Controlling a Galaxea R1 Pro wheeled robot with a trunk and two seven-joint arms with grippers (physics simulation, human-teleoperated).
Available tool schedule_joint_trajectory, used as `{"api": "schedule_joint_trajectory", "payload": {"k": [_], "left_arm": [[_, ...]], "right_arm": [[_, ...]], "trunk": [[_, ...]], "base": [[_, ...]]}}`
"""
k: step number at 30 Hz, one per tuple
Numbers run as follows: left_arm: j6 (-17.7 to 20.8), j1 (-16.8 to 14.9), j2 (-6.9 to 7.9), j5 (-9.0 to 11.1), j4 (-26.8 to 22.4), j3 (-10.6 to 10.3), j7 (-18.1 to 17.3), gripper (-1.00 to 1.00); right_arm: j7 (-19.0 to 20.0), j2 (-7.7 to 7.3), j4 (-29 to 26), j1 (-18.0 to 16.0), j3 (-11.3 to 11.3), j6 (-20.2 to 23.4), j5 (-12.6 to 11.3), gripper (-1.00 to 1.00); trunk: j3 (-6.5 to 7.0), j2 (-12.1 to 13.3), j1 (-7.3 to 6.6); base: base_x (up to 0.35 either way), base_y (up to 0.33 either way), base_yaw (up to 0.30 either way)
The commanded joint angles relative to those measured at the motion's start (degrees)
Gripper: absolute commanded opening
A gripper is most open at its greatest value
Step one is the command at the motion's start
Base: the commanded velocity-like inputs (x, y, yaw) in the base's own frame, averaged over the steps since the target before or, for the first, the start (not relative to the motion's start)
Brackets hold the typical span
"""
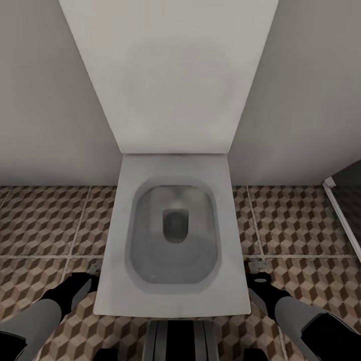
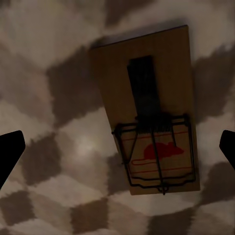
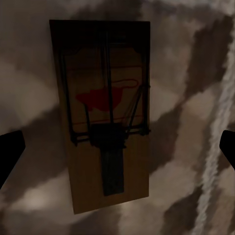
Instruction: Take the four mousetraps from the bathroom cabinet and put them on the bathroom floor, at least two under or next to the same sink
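On cube-patterned brown-beige tile floor [image 1: 45, 220] | flat wooden mousetrap [image 2: 149, 110] lies under spread-open, empty left gripper [image 2: 117, 149] | second mousetrap [image 3: 105, 112] under spread-open, empty right gripper [image 3: 117, 149] | white toilet [image 1: 173, 235] between arms

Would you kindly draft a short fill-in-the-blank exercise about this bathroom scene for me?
1. The white fixture between the arms is a ___.
2. The left mousetrap lies flat on the cube-patterned ___.
3. The rodent printed on the right mousetrap is ___.
4. The left gripper and right gripper both stand ___, holding nothing.
Missing: toilet; floor; red; open.
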Motion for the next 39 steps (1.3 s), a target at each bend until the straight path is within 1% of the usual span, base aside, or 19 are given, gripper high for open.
{"api": "schedule_joint_trajectory", "payload": {"k": [1, 39], "left_arm": [[0.27, -0.01, 0.06, 0.42, -0.13, -0.35, 0.04, 1.00], [0.23, -0.01, 0.07, 0.42, -0.23, -0.28, 0.12, 1.00]], "right_arm": [[-0.20, -0.02, -0.09, 0.00, 0.49, 0.05, -0.56, 1.00], [-0.20, -0.02, -0.09, 0.00, 0.49, 0.05, -0.56, 1.00]], "trunk": [[-0.03, -0.01, -0.01], [-0.03, -0.01, -0.01]], "base": [[0.000, 0.000, 0.000], [-0.001, 0.000, 0.000]]}}
